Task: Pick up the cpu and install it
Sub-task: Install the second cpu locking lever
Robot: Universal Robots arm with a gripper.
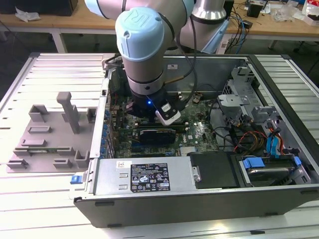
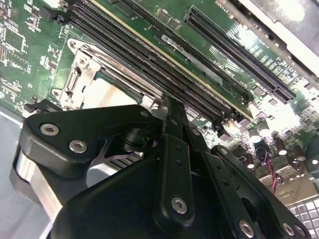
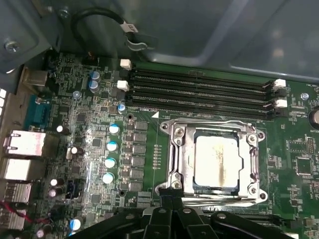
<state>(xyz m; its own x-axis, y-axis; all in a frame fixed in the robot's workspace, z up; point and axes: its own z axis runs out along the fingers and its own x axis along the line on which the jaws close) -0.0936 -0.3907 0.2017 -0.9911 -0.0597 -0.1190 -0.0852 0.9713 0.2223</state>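
The cpu (image 3: 217,162), a square chip with a silvery-white top marked by a yellowish smear, lies flat in its socket on the green motherboard. The metal socket frame (image 3: 175,149) is down around it. The second wrist view shows a pale corner of the cpu (image 2: 107,92) behind the black finger linkage. My gripper (image 3: 169,193) is shut, with its tips together at the socket frame's near edge, beside the cpu and not on it. In the second wrist view the gripper (image 2: 167,102) has nothing between its fingers. In the exterior view the arm's wrist (image 1: 144,64) reaches down into the open computer case.
Several black memory slots (image 3: 199,87) run along the socket's far side. A dark expansion card (image 1: 157,134) lies just beside the wrist. The power supply (image 1: 144,177), drive bays (image 1: 266,167) and cables crowd the case. A grey fixture tray (image 1: 50,134) sits on the exterior view's left.
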